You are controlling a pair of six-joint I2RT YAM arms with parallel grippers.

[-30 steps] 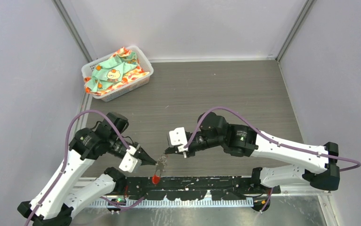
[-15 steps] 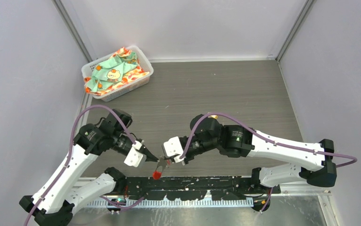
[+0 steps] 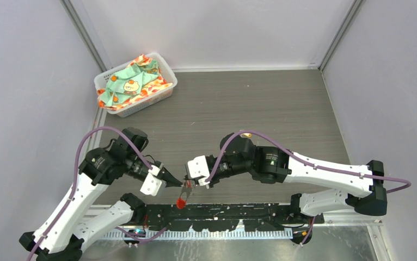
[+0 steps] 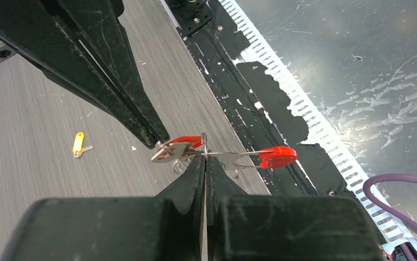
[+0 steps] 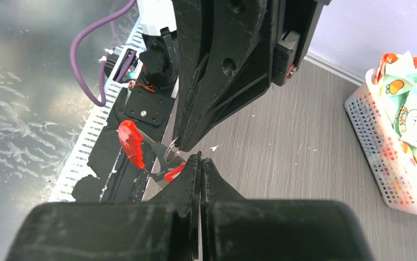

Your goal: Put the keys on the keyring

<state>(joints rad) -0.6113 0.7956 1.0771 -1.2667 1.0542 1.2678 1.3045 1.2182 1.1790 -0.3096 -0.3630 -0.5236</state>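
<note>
My left gripper [image 3: 179,183] [image 4: 205,159] is shut on the keyring [image 4: 204,142], pinching its thin metal ring above the table's near edge. The keyring's red crescent [image 4: 277,156] [image 3: 181,203] hangs out beyond the ring; it also shows in the right wrist view [image 5: 130,142]. My right gripper [image 3: 190,181] [image 5: 200,157] is shut on the red key [image 5: 173,172] [image 4: 168,151], with its tip right at the ring. The two grippers' tips almost touch. The yellow key [image 4: 78,143] lies flat on the table, seen in the left wrist view and partly in the top view.
A white basket [image 3: 120,109] of coloured cloth stands at the far left corner; it also shows in the right wrist view [image 5: 372,136]. A black mounting rail [image 3: 222,209] runs along the near edge below the keyring. Grey walls close in both sides.
My right gripper has moved slightly left, its tip still at the keyring held by my left gripper. The left gripper shifted slightly, still holding the ring.
</note>
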